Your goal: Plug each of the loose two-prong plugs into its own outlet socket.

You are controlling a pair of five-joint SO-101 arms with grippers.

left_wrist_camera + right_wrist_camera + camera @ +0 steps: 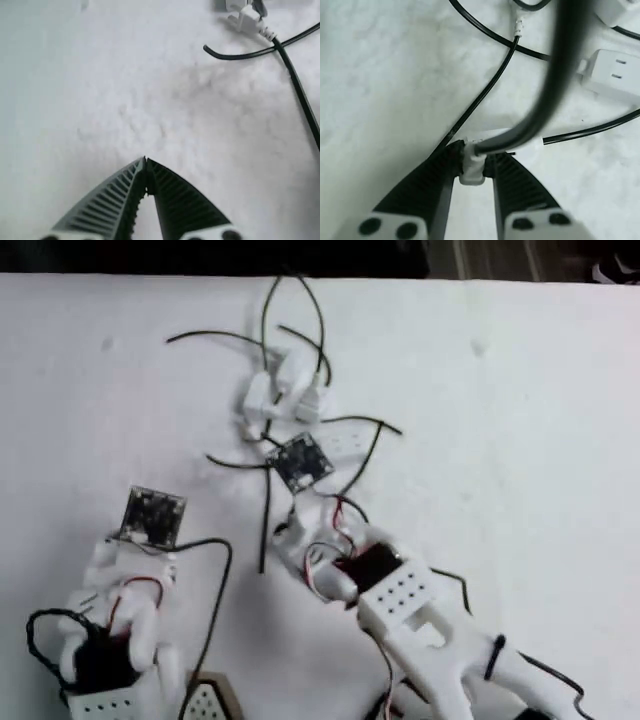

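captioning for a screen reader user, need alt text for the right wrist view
The right gripper clamps a white plug in its jaws, the plug's black cord arching up past the camera. A white outlet socket with two slots lies on the white table, among other black cords.

A robotics lab bench is suggested: a white-covered table (540,420) is shared by a left arm (120,630) and a right arm (420,615) with bare wiring and square camera circuit boards, among loose corded plugs (280,390).
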